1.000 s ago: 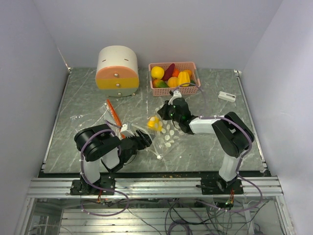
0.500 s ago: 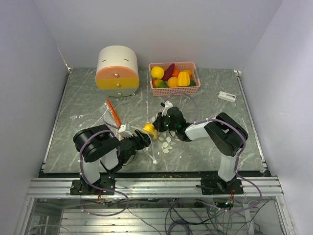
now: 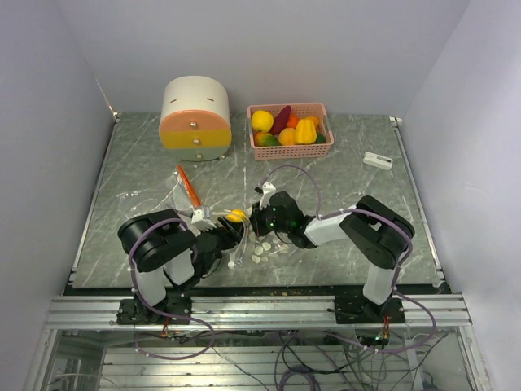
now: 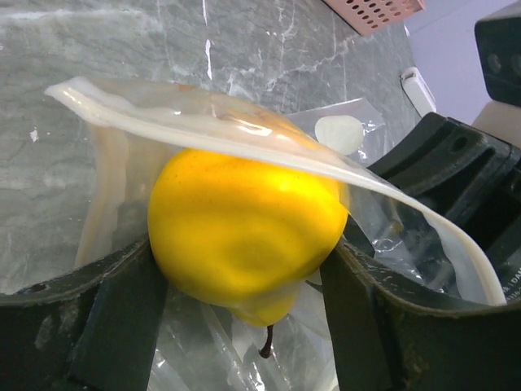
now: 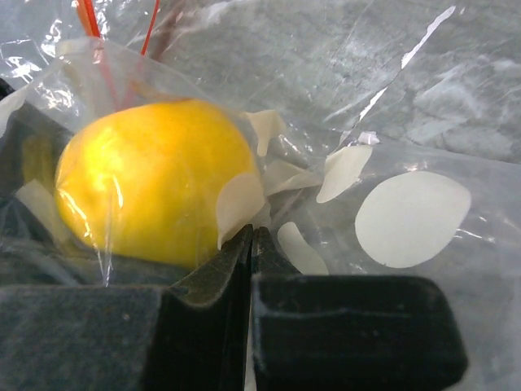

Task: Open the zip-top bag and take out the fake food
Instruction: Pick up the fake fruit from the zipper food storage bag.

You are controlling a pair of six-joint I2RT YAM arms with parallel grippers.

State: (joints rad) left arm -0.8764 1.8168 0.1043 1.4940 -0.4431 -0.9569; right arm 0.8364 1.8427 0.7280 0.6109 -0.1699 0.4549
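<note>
Left end effector [image 4: 244, 285]: jaws apart, 1 finger on each side of the yellow fake fruit [image 4: 244, 232], which looks touched on both flanks.
Yellow fake fruit: at the zip-top bag [image 4: 269, 151] mouth, stem toward the left wrist, dead ahead of the left arm, the nearer one.
Right end effector [image 5: 248, 261]: fingers together, seemingly pinching bag film just beside the fruit.
Far side: pink basket [image 3: 317, 149] of more fake food, well apart.

Glossy yellow plastic fruit [image 4: 244, 232], clear crinkled bag [image 5: 407, 106]
</note>
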